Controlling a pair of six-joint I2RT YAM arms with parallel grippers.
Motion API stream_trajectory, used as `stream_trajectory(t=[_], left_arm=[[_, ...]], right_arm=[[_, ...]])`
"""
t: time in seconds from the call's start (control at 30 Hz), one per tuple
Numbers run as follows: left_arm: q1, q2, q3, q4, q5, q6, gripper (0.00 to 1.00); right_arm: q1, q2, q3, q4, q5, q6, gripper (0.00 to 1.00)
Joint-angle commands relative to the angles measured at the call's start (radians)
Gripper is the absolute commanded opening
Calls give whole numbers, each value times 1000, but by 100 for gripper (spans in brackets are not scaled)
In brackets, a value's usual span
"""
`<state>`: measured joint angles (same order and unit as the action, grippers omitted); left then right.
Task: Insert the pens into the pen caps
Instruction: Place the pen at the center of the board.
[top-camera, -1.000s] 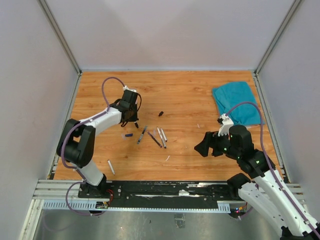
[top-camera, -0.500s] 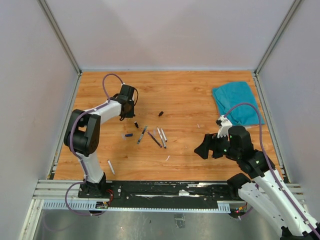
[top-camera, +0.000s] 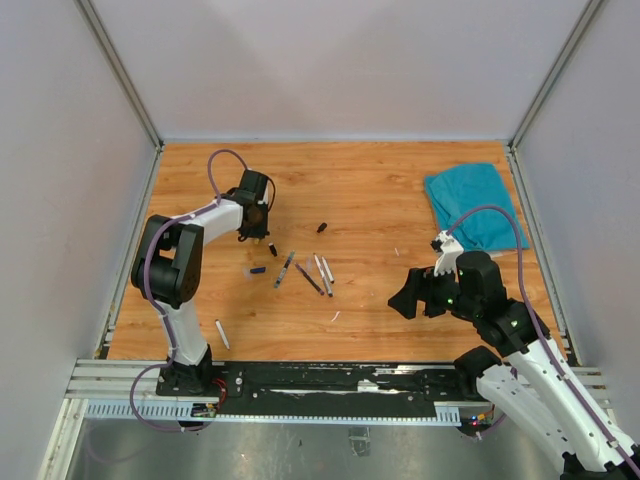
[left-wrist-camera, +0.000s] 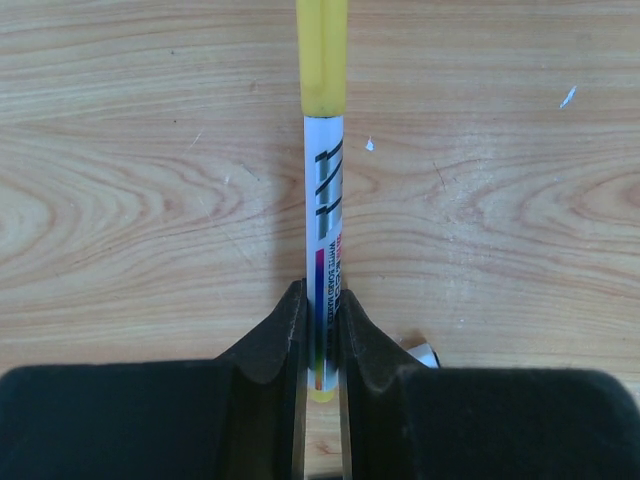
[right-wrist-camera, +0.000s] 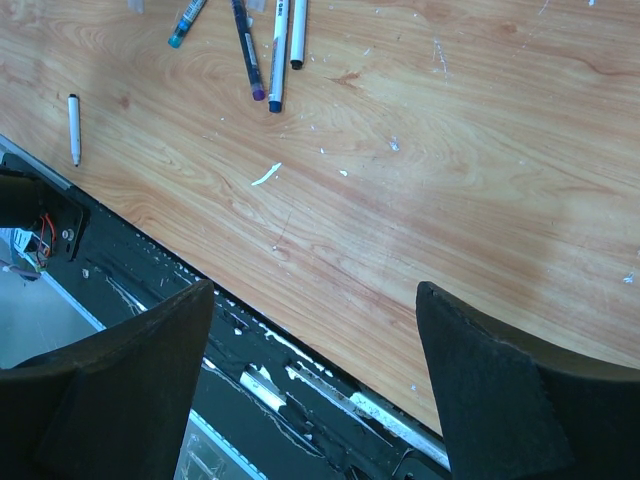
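Observation:
My left gripper (left-wrist-camera: 320, 305) is shut on a white pen (left-wrist-camera: 323, 240) near its yellow tail end. A yellow cap (left-wrist-camera: 322, 55) sits on the pen's far end, over the wood table. From above, the left gripper (top-camera: 257, 222) hangs at the table's left. A black cap (top-camera: 272, 249) and a blue cap (top-camera: 258, 270) lie just near of it. Several loose pens (top-camera: 318, 273) lie mid-table, also at the top of the right wrist view (right-wrist-camera: 277, 55). Another black cap (top-camera: 322, 227) lies further back. My right gripper (top-camera: 405, 296) is open and holds nothing.
A teal cloth (top-camera: 470, 205) lies at the back right. One white pen (top-camera: 221, 333) lies alone near the front left edge, the same pen (right-wrist-camera: 73, 128) showing in the right wrist view. The black rail (right-wrist-camera: 250, 380) runs along the table's near edge. Grey walls enclose three sides.
The left gripper has moved down near the cluster of pens. The right arm has not moved.

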<state>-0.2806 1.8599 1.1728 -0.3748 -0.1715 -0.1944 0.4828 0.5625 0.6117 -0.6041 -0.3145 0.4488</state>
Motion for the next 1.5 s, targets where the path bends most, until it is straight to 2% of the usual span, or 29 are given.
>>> stream_trajectory(t=[0.0,0.33,0.7,0.8,0.93,1.17,1.47], left_arm=[[19,30,12,-25,13,20,18],[27,28,11,-27,26,28,25],[29,20,16,-37,30,32,26],[28,-5,23,-39,26,36,33],[27,-48,50,-50,37,42,37],[22,-195,54,-44,82,28,39],[20,-552,-62,-15,251,-53,38]], right_arm=[[-13,2,-7,0,-18,-4,82],[-13,5,-3,-5,-19,-7,83],[-13,-1,-8,-14,-17,-17,83],[-13,-1,-7,-15,-15,-18,83],[-13,-1,-3,-16,-14,-17,83],[-13,19,-2,-8,3,-21,83],[-13,102,42,11,18,-58,81]])
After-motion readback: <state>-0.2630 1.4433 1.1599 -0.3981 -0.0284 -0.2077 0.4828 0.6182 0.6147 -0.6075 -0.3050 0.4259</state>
